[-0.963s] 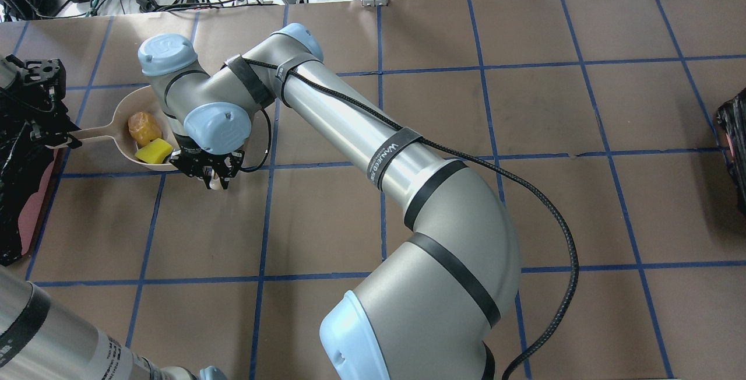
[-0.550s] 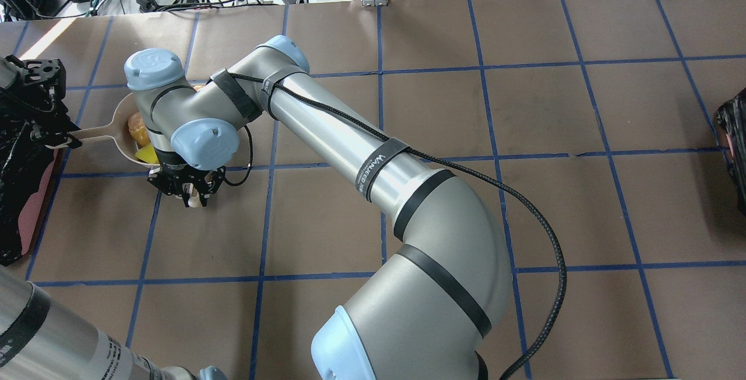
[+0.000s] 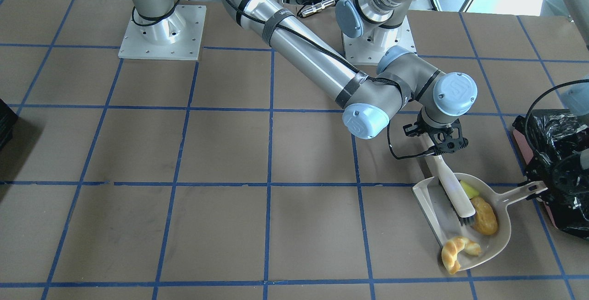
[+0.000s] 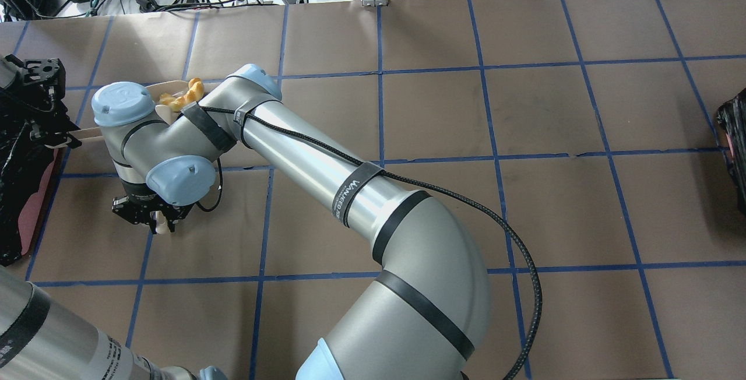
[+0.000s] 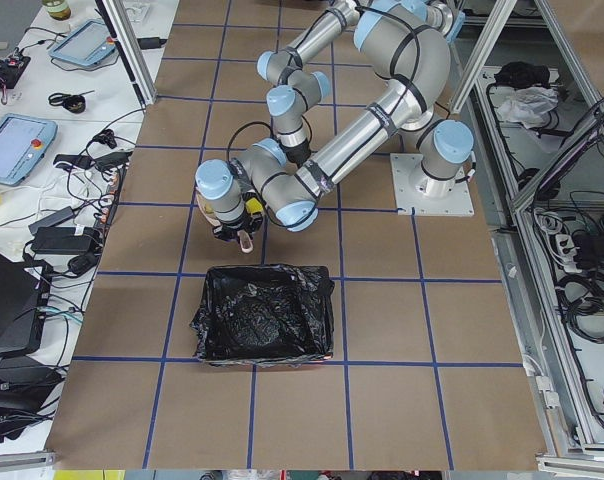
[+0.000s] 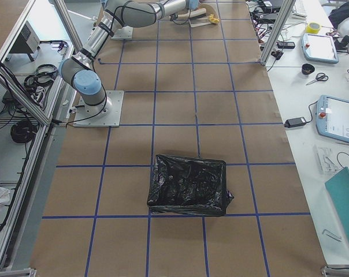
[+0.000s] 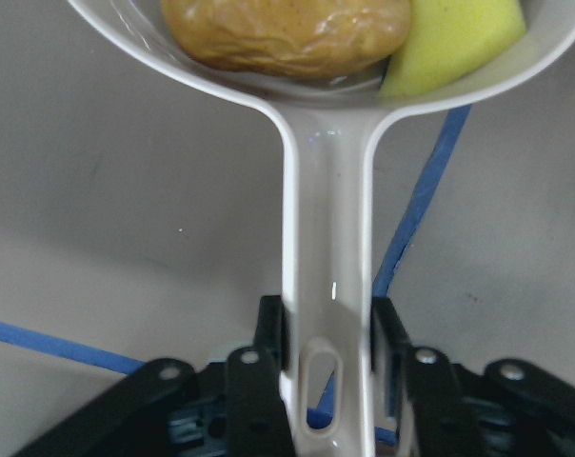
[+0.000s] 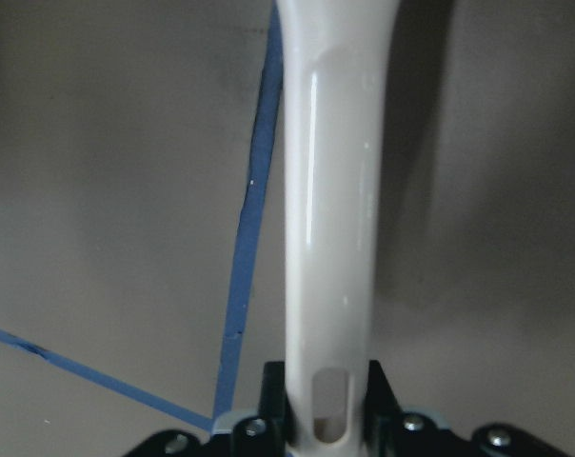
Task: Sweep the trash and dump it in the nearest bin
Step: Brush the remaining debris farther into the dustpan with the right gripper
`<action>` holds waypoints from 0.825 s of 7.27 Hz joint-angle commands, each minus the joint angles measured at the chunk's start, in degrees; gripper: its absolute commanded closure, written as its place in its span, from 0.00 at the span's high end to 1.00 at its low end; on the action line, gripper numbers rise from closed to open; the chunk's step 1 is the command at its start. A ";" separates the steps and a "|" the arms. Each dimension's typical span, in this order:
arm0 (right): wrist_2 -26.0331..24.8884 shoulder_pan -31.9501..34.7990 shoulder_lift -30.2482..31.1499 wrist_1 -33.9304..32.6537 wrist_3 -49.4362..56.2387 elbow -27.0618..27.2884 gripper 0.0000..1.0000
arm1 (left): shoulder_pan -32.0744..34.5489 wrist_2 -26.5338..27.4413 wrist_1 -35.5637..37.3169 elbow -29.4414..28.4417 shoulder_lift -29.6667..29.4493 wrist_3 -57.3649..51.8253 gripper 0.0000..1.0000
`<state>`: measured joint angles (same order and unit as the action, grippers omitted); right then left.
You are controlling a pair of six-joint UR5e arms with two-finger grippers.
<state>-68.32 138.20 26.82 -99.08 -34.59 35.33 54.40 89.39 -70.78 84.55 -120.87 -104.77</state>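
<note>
The white dustpan point(image 3: 432, 208) lies on the table near the bin point(image 3: 557, 143), a black-bagged container with pinkish sides. In the pan are the yellow-green wedge point(image 3: 469, 189) and the brown potato piece point(image 3: 485, 215). The tan croissant point(image 3: 455, 251) lies on the pan's lip. My left gripper point(image 3: 534, 188) is shut on the dustpan handle point(image 7: 327, 248). My right gripper point(image 3: 439, 141) is shut on the handle of the white brush point(image 3: 453, 189), whose bristles rest inside the pan beside the potato. In the overhead view my right arm hides the pan, except the croissant point(image 4: 183, 94).
The bin point(image 4: 17, 193) stands at the table's left edge in the overhead view, right behind my left gripper point(image 4: 61, 135). A second black-bagged bin point(image 4: 734, 152) stands at the far right edge. My right arm reaches across the table's left half.
My right gripper has drawn the brush left and toward the robot in the overhead view. The arm now covers the wedge and potato, and the croissant shows at the pan's far edge.
</note>
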 commanded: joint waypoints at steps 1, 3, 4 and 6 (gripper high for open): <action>-1.81 0.32 1.91 2.64 1.79 0.35 0.00 | 0.00 0.00 0.03 0.00 0.11 0.00 0.00; -5.41 -1.95 5.42 8.18 2.42 1.06 0.00 | 0.00 -0.44 0.38 0.00 0.55 -0.35 0.00; -5.68 -3.97 6.83 11.42 2.25 1.15 0.00 | 0.00 -0.79 0.38 0.00 1.07 -0.70 0.00; -5.95 -7.23 10.86 18.98 2.16 3.67 0.00 | 0.00 -3.50 0.29 -0.09 2.56 -0.88 0.00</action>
<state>-73.96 132.94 35.05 -84.76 -32.31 37.10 54.40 87.80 -70.47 84.50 -119.32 -105.49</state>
